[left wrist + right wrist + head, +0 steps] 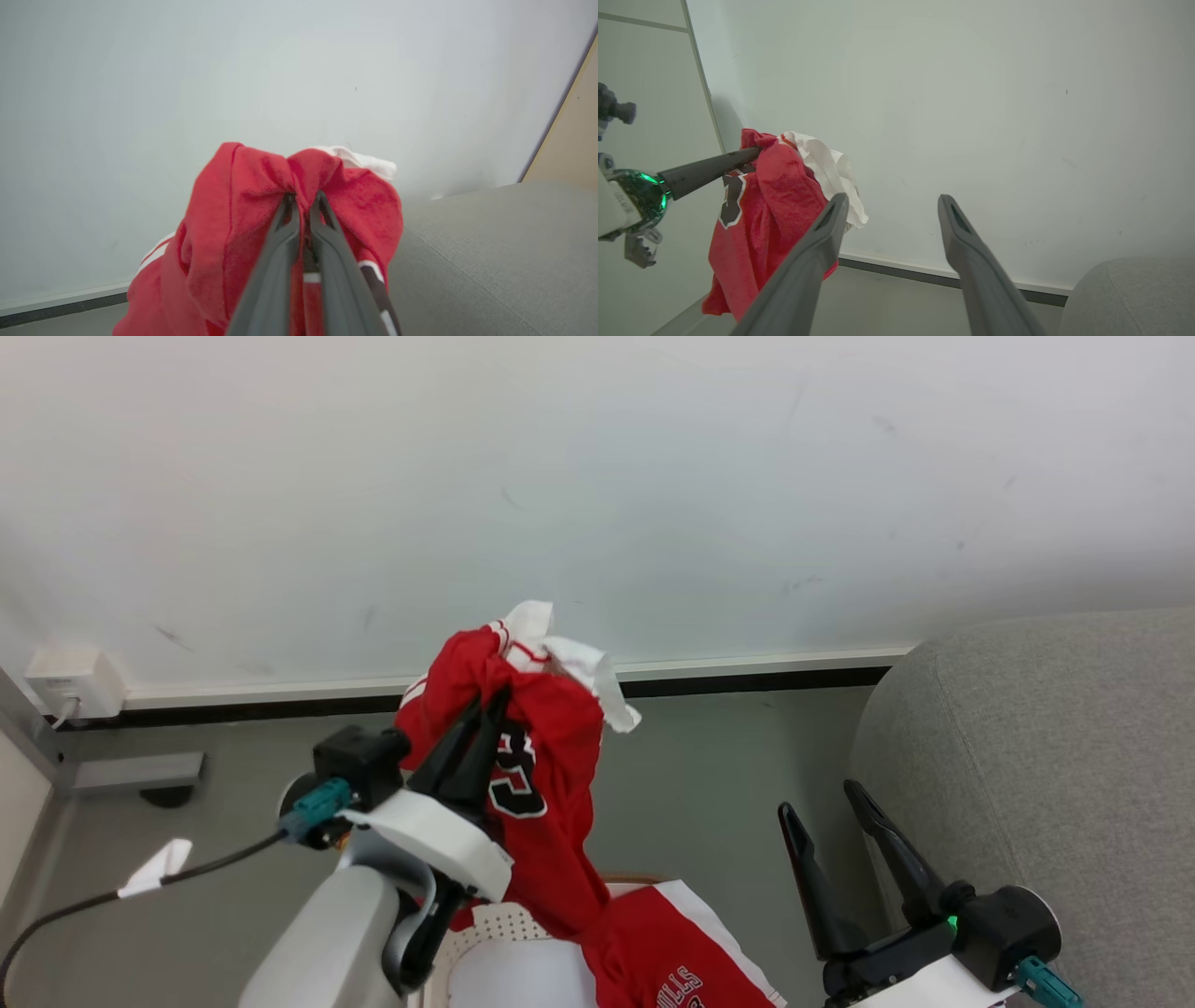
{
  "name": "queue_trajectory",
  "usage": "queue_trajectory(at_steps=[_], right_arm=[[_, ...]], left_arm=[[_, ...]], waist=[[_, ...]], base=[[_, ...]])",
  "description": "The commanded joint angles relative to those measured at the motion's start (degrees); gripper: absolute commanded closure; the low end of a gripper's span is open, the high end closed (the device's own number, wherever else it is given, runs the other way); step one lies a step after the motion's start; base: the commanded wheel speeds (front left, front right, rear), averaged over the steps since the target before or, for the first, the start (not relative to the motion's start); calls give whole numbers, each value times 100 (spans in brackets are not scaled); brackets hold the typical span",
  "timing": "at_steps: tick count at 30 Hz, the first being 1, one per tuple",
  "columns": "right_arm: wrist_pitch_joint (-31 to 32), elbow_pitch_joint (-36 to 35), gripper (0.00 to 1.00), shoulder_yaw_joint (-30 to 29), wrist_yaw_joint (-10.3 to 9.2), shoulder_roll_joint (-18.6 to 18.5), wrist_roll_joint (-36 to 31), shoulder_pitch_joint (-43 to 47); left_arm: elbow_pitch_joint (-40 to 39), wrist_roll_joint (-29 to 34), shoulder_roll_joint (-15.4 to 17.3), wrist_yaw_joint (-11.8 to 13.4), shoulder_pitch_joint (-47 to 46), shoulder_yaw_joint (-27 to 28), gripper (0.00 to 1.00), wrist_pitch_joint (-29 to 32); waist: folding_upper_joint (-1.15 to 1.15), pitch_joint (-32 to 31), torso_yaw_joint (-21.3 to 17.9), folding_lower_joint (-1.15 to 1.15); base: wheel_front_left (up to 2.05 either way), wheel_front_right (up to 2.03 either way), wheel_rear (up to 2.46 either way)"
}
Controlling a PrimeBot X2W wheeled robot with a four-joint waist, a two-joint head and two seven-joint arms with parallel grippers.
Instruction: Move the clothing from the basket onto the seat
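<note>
My left gripper (pixel 493 702) is shut on a red jersey (pixel 546 775) with white trim and a black number, lifted high so it hangs down toward the basket. In the left wrist view the fingertips (pixel 303 198) pinch a fold of the jersey (pixel 233 224). A second red garment (pixel 677 952) with "Bulls" lettering lies in the cream basket (pixel 509 929) at the bottom edge. The grey seat (pixel 1046 756) rises at the right. My right gripper (pixel 826 798) is open and holds nothing, between basket and seat. The right wrist view shows its spread fingers (pixel 892 200) and the hanging jersey (pixel 761 210).
A white wall and dark baseboard (pixel 747 677) run behind. A wall socket (pixel 75 683) with a cable sits at the far left, a black cable (pixel 112 896) trails over the grey floor (pixel 709 775). The floor between basket and seat is bare.
</note>
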Motion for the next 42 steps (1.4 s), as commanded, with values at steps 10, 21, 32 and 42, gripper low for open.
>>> queue_trajectory(at_steps=[10,21,32,42], right_arm=[[5,55,0,235,-12,-26,125,-157],[5,226,0,752,-12,-144,205,-338],[5,855,0,1966,-12,-210,595,-975],[5,1798,0,2615,-12,-67,1141,-1507]], left_arm=[[-943,-205,199,189,-102,190,100,354],[-1251,-249,210,295,55,124,100,467],[-1284,-246,-46,210,77,-255,100,522],[-1352,-336,-327,116,202,-783,100,619]], waist=[[0,-17,-77,1],[0,-15,-18,1],[0,-75,283,1],[0,-126,697,1]], base=[[0,0,0],[0,0,0],[0,0,0],[0,0,0]])
